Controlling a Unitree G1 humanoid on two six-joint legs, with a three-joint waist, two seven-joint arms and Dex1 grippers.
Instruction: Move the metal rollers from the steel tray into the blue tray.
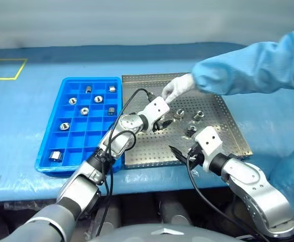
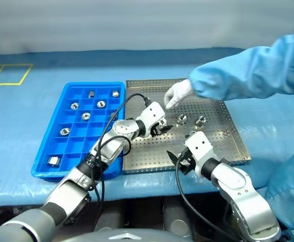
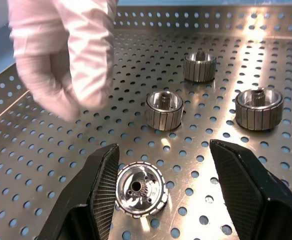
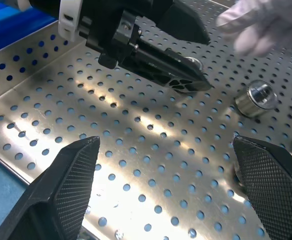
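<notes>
A: While you look down from the head views, where do the task's things lie?

B: You see the blue tray (image 1: 81,126), moulded plastic cut into square compartments, touching the left rim of the steel tray (image 1: 222,136), a flat sheet drilled with rows of round holes. Several of the metal rollers (image 1: 98,99) sit in separate compartments; others stand near the steel tray's middle.

A: What does your left wrist view add?

B: There you see the left gripper (image 3: 163,192) with its textured black fingers (image 3: 106,187) spread apart, holding nothing. One ribbed roller (image 3: 140,189) lies on its side between the two fingers, its hub facing you. Three more stand upright farther on.

A: And the right gripper (image 4: 168,187)?

B: Its jaws stand wide and empty over the steel tray's near part. Your right wrist view shows the left gripper's fingers from the side and one smooth, shiny roller (image 4: 255,98) past them.

A: What stays unclear?

B: A person's gloved hand (image 1: 178,86), in a blue sleeve (image 1: 252,68), is blurred over the tray's far part.
</notes>
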